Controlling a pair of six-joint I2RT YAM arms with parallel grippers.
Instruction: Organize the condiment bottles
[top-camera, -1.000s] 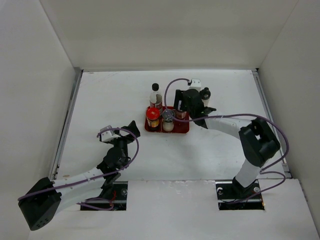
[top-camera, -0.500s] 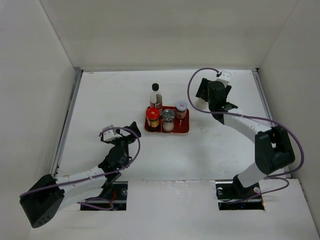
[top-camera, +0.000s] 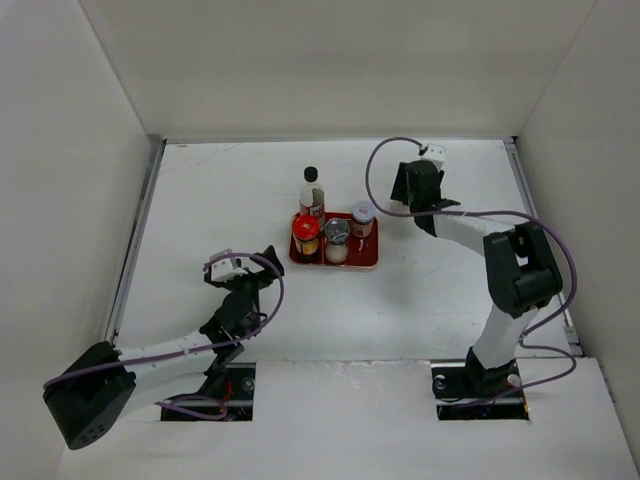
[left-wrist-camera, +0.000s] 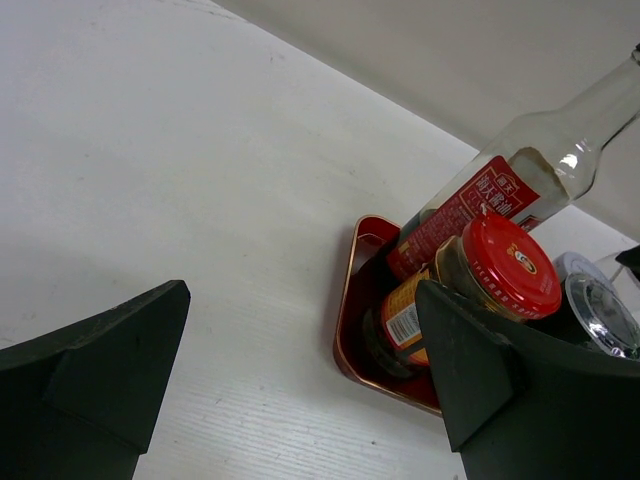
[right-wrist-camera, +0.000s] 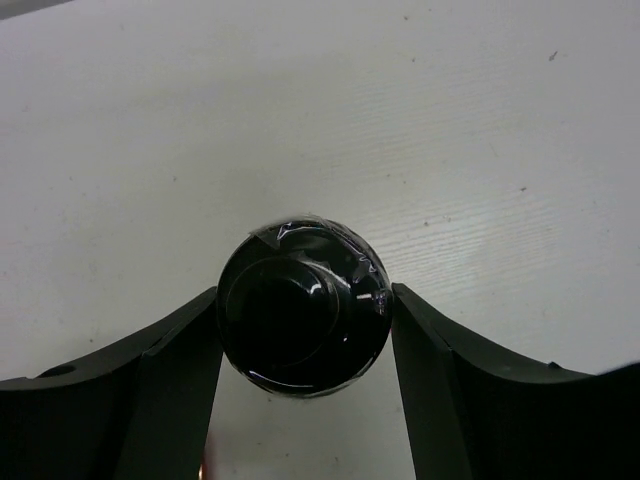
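- The squat black-capped bottle (right-wrist-camera: 303, 305) stands on the white counter (right-wrist-camera: 450, 120), right between the jaws of the right gripper (top-camera: 414, 186).
- Those jaws sit tight against both sides of its shiny black cap, so they look clamped on it.
- The bottle is probably small and light. The cap looks smooth and slippery, and the bottle may be glass. A firm hold low on the cap, or on the body under it, seems best, with the bottle kept upright.
- The other condiment bottles are off to the left of the right jaws, well apart from them. A red-capped jar (left-wrist-camera: 510, 265), a grey-capped shaker (top-camera: 337, 232) and a second shaker (top-camera: 362, 213) stand on the red tray (top-camera: 366, 258). A tall glass bottle (left-wrist-camera: 500, 190) stands at the tray's far corner.
- The left gripper (left-wrist-camera: 302, 290) has its jaws wide apart with nothing between them. The tray is ahead of these jaws and a little to the right, not touching them.
- The right wrist view shows the cap and the jaws up close. The top view cannot, because the gripper hides the bottle there.
- The top view shows both arms and the tray together. The left wrist view shows the labels on the jar and the tall bottle, which are too small to read from above.
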